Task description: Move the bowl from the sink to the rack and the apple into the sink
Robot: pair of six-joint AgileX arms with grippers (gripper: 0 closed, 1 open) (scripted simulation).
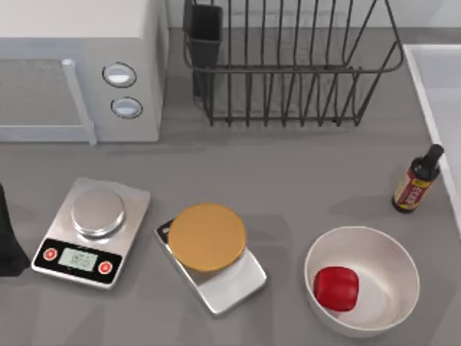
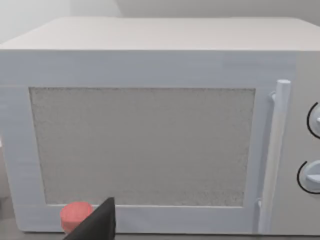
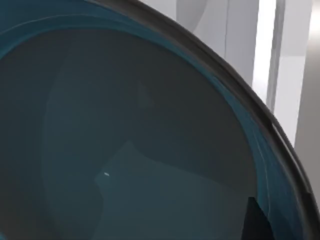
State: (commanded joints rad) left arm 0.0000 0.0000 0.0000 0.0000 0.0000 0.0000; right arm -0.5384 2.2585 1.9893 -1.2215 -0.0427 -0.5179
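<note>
The teal-blue bowl is seen very close in the right wrist view, its inside and dark rim showing, with pale sink wall behind it. A dark part of my right gripper sits just by that rim. In the top view the sink shows as a pale straight edge at the far right. The black wire rack stands at the back centre with a utensil cup at its left corner. The red apple lies inside a white bowl at the front right. My left arm is parked at the left edge.
A white microwave fills the back left, and the left wrist view faces its door. Two kitchen scales sit at the front, the second topped by an orange disc. A dark bottle stands beside the sink.
</note>
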